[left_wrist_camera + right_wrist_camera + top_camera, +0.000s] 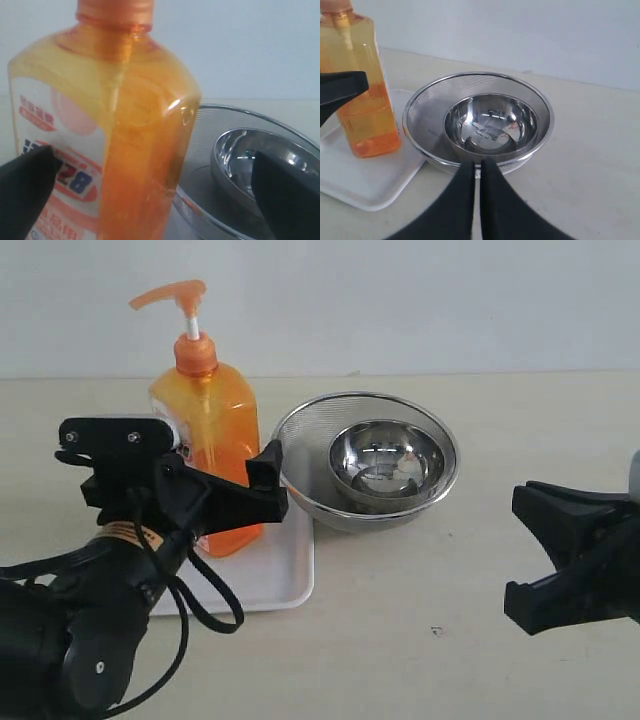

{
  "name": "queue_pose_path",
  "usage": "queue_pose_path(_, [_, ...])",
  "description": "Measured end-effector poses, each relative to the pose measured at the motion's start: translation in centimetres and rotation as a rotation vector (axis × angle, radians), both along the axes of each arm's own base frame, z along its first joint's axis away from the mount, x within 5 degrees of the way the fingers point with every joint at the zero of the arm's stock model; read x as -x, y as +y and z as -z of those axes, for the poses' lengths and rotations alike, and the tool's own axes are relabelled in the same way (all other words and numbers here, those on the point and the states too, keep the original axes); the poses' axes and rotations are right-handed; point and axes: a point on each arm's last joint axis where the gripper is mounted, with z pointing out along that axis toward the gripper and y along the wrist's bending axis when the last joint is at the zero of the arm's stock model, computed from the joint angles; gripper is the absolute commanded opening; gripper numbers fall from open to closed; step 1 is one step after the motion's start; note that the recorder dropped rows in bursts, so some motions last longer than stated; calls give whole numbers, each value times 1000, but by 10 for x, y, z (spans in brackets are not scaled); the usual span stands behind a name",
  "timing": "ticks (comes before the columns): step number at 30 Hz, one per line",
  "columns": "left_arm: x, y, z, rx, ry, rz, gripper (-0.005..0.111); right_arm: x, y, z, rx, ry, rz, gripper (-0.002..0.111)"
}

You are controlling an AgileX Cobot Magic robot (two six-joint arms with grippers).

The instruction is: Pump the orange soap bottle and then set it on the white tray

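The orange soap bottle (215,430) stands upright on the white tray (275,575), in the far part of the tray and near the tray edge that faces the bowls. Its pump head (170,295) sits up on the white stem. The tray lies flat on the left part of the worktop (450,640).

The left gripper (155,192) is wide open, and the bottle body is between its 2 fingers. In the left wrist view 1 finger (285,200) is clearly apart from the bottle. The other finger overlaps the printed label, and I cannot tell if it touches the plastic. Nothing is gripped.

The right gripper (476,167) is closed, its 2 fingers pressed together with nothing between them. It is over the right part of the worktop, well apart from the bottle.

Just beside the tray's far right corner is a steel mesh bowl (305,455), and 1 smaller shiny steel bowl (385,465) sits inside it. Whether the mesh bowl touches the tray I cannot tell.
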Motion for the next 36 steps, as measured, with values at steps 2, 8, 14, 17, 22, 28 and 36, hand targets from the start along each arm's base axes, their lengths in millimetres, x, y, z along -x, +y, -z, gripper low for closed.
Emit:
queue_pose_path(2, [-2, 0, 5, -9, 1, -20, 110, 0, 0, 0, 1, 1, -1, 0])
queue_pose_path(8, [-4, 13, 9, -65, 12, -161, 110, 0, 0, 0, 1, 3, -2, 0])
queue_pose_path(14, [-4, 19, 11, -60, 31, -232, 110, 0, 0, 0, 1, 3, -2, 0])
queue_pose_path(17, [-4, 22, 12, -83, 42, -266, 110, 0, 0, 0, 1, 3, -2, 0])
queue_pose_path(22, [-3, 27, 13, -147, 60, -308, 110, 0, 0, 0, 1, 3, -2, 0])
queue_pose_path(28, [-3, 28, 14, -176, 71, -315, 110, 0, 0, 0, 1, 2, -1, 0])
queue_pose_path(36, [-3, 18, 16, -101, 89, -215, 110, 0, 0, -1, -2, -9, 3, 0])
